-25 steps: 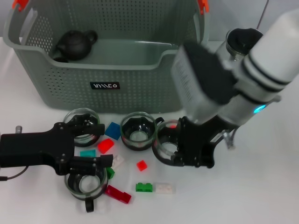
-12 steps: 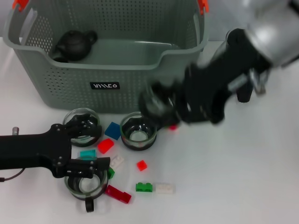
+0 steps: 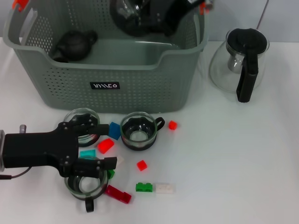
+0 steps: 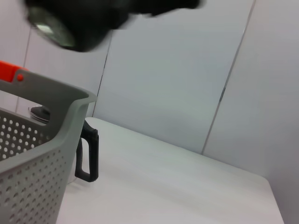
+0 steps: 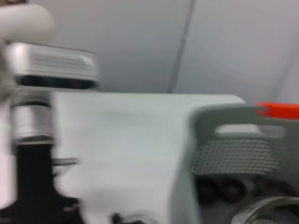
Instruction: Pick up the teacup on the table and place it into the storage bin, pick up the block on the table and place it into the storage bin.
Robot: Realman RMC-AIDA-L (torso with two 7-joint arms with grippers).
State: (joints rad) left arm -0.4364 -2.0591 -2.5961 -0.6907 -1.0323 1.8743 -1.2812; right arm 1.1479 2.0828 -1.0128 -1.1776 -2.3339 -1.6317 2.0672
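the right gripper [image 3: 154, 16] sits at the top centre of the head view, its dark fingers pinching a glass teacup [image 3: 128, 16] and holding it above the open mouth of the storage bin [image 3: 105, 86], which reads as the drop position: the cup is carried high enough to clear the rim so it can be let go inside and not on the wall. beneath it, in the upper left of the bin, a dark teapot [image 3: 74, 44] lies against the back corner, so a release toward the middle would probably avoid knocking it. the left gripper [image 3: 91, 147] is at the lower left of the frame, well above the worktop [image 3: 243, 163], with its fingers open in the air over the blocks; that stance looks like waiting, nearly still, while the other arm handles the cup. it is held higher than the cups: a teacup near the bin [image 3: 82, 122] is just above it in the frame, a teacup at the bottom [image 3: 85, 184] is just below it, and a middle teacup [image 3: 138, 132] stands to its right. loose blocks are scattered around these cups, among them a blue block [image 3: 113, 130], a red block [image 3: 105, 145], a green block [image 3: 144, 187] and a white block [image 3: 164, 188]. a glass carafe [image 3: 238, 63] stands apart at the upper right, outside the bin. several cups and blocks remain on the worktop, so the task looks far from finished.
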